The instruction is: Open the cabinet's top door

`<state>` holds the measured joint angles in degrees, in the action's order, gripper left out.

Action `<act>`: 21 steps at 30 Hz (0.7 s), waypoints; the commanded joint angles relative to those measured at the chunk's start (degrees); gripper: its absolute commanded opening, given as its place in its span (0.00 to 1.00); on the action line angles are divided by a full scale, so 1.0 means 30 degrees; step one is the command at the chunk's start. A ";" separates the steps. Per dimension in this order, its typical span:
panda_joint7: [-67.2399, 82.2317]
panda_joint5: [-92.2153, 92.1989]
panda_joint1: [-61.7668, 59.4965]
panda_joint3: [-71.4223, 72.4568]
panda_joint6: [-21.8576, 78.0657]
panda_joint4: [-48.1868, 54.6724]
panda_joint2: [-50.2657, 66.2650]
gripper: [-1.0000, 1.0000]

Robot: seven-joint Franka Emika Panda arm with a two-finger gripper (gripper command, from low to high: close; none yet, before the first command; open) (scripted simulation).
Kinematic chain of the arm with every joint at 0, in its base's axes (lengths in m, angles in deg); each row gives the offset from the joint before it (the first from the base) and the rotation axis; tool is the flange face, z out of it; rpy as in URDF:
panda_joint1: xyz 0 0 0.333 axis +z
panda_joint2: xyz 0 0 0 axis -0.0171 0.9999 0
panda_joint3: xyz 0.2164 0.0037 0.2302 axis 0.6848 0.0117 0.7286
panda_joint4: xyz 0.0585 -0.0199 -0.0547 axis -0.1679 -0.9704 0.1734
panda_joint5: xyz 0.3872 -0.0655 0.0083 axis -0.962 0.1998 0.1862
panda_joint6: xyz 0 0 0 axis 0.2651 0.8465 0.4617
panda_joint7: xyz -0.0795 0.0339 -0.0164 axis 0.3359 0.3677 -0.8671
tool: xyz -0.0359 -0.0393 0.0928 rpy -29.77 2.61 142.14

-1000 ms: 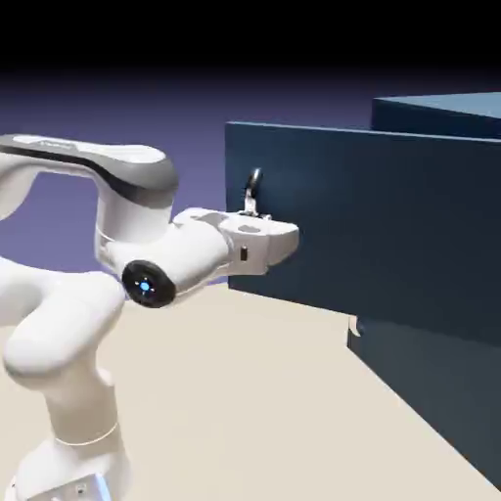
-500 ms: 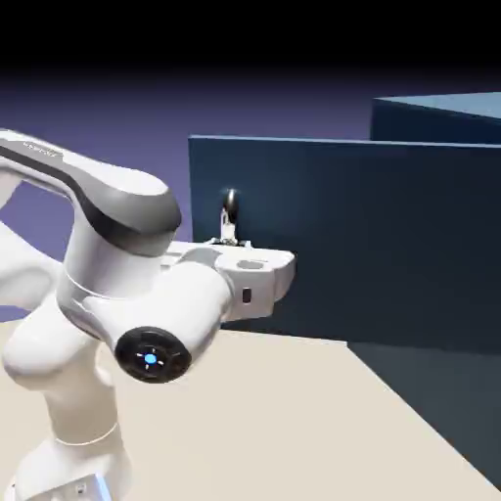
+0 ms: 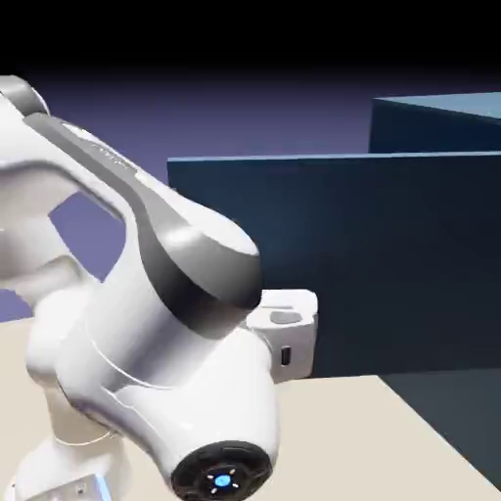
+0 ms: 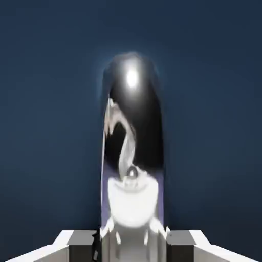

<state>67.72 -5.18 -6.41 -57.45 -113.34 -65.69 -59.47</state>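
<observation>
Only the hand view shows the gripper (image 4: 132,240) clenched on the silver handle (image 4: 134,148), whose long axis runs up that frame. In the exterior view the arm (image 3: 157,323) hides both, and the top door (image 3: 333,264) stands swung wide from the cabinet (image 3: 440,122), face toward the camera.

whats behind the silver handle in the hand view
Behind the handle, held between the shut gripper, only the top door shows. The cabinet's inside stays hidden.

1. Cabinet (image 3: 440,122): big boxy dark navy body at exterior view's right, standing on table.
2. Top door (image 3: 372,264): flat dark-blue panel, swung wide open, free edge twd arm.
3. Door's handle (image 4: 134,133): shiny silver bar, fills hand view's middle, upright btwn finger tips.
</observation>
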 commanded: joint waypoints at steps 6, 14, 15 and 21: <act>0.0384 0.0409 0.4040 -0.4046 0.0861 0.1454 0.0501 0.00; -0.1301 0.1632 0.9578 -0.8441 0.0589 0.3505 -0.2183 0.00; -0.1607 0.1846 1.0270 -0.8911 0.0595 0.3913 -0.2675 0.00; -0.3678 0.3211 1.4423 -1.1350 0.1251 0.7303 -0.5988 0.00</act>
<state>56.72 4.49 36.87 -91.51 -109.53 -43.77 -77.43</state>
